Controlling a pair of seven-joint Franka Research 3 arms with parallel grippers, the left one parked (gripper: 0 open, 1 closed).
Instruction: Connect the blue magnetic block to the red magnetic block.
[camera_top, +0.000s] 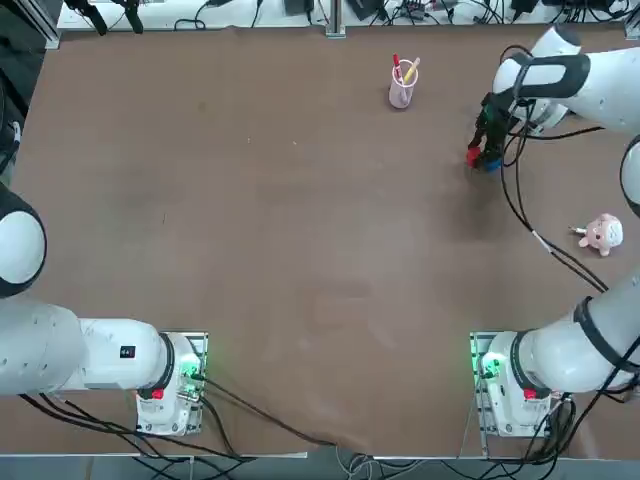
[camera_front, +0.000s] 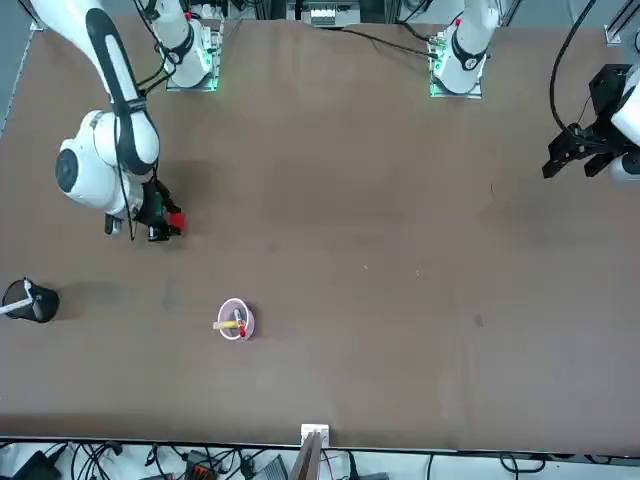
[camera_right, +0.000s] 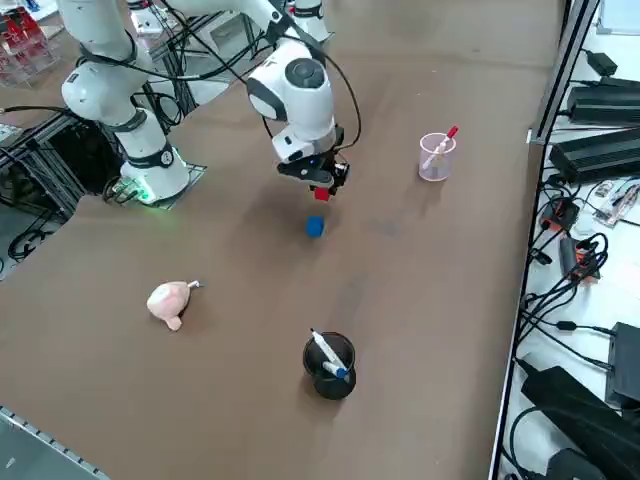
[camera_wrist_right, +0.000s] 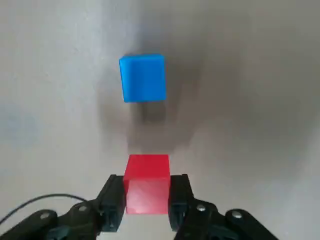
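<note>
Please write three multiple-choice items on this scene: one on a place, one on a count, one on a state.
1. Where is the blue magnetic block?
A. in the clear cup
B. on the table, apart from the red block
C. on the plush toy

2. How many cups hold pens?
A. one
B. two
C. three

3. What is the right gripper doing?
A. hanging open
B. gripping the blue block
C. gripping the red magnetic block

Answers:
1 B, bare table shows between the cubes.
2 B, the clear cup and the black cup.
3 C, its fingers press the red cube's sides.
</note>
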